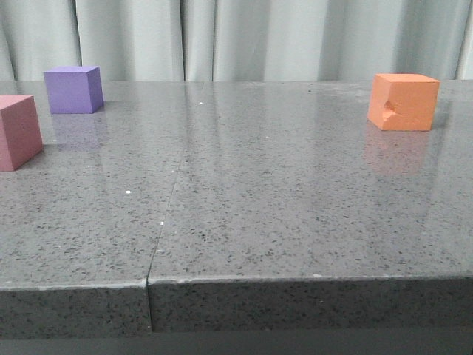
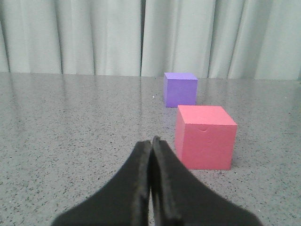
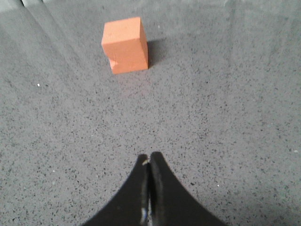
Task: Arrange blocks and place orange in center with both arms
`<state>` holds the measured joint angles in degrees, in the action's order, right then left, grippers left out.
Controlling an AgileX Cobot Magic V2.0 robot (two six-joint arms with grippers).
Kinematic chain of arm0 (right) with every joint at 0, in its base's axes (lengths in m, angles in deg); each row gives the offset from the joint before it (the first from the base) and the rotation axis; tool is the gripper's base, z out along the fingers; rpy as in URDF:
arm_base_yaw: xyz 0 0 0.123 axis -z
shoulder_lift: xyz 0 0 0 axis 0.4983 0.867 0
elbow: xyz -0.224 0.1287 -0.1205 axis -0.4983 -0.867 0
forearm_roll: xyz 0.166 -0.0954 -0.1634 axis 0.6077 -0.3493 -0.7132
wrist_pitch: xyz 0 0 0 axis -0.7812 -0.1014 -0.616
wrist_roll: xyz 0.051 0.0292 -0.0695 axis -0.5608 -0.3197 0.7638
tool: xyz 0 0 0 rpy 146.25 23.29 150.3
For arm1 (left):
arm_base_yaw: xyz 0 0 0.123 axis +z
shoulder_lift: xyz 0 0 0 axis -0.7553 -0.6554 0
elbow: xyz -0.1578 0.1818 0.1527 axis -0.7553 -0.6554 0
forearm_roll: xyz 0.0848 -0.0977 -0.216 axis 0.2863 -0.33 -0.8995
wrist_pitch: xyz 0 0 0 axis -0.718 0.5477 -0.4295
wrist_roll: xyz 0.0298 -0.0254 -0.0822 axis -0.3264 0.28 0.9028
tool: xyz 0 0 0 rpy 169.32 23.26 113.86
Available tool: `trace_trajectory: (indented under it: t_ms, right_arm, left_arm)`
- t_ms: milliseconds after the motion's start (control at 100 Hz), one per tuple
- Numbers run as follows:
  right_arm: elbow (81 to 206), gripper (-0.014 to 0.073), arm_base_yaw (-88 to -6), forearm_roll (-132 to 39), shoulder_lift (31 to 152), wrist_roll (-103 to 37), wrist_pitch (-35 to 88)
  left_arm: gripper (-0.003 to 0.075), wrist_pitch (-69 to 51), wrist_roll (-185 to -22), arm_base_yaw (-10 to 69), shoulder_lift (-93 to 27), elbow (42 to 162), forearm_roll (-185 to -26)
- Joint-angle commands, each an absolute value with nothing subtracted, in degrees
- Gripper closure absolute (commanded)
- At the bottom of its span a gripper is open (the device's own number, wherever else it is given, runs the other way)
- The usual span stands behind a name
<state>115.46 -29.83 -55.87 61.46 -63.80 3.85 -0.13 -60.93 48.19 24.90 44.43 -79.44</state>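
The orange cube, with a dent in its front-left face, sits at the far right of the grey table. The purple cube sits at the far left, and the pink cube is nearer, cut by the left edge. No gripper shows in the front view. My left gripper is shut and empty, with the pink cube close ahead and the purple cube behind it. My right gripper is shut and empty, well short of the orange cube.
The speckled grey table has a seam running front to back left of centre and a front edge close to the camera. Pale curtains hang behind the table's far edge.
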Motion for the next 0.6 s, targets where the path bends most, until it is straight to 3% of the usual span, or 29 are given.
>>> trace_trajectory:
  t_ms: [0,90,160,230,400,450,590]
  right_arm:
    - [120.57,0.0657,-29.63,-55.72,66.31,-62.95,5.23]
    - [124.04,0.0617,-29.63,-55.72,70.78,-62.95,3.31]
    - [126.88,0.0533,-29.63,-55.59,73.83,-62.95,2.67]
    - [129.43,0.0406,-29.63,-55.59,76.43,-62.95,2.67]
    - [135.06,-0.0003,-29.63,-55.66,82.14,-62.93,2.35]
    - [136.65,-0.0079,-29.63,-55.66,83.95,-62.93,1.61]
    - [142.54,-0.0033,-29.68,-55.53,89.88,-62.93,-2.76]
  left_arm:
    - [0.0741,4.45,-60.78,47.67,26.55,42.09,-79.99]
    - [0.0741,4.45,-60.78,47.67,26.55,42.09,-79.99]
    - [0.0741,4.45,-60.78,47.67,26.55,42.09,-79.99]
    - [0.0741,4.45,-60.78,47.67,26.55,42.09,-79.99]
    - [0.0741,4.45,-60.78,47.67,26.55,42.09,-79.99]
    - [0.0741,4.45,-60.78,47.67,26.55,42.09,-79.99]
    - [0.0741,4.45,-60.78,47.67,26.55,42.09,-79.99]
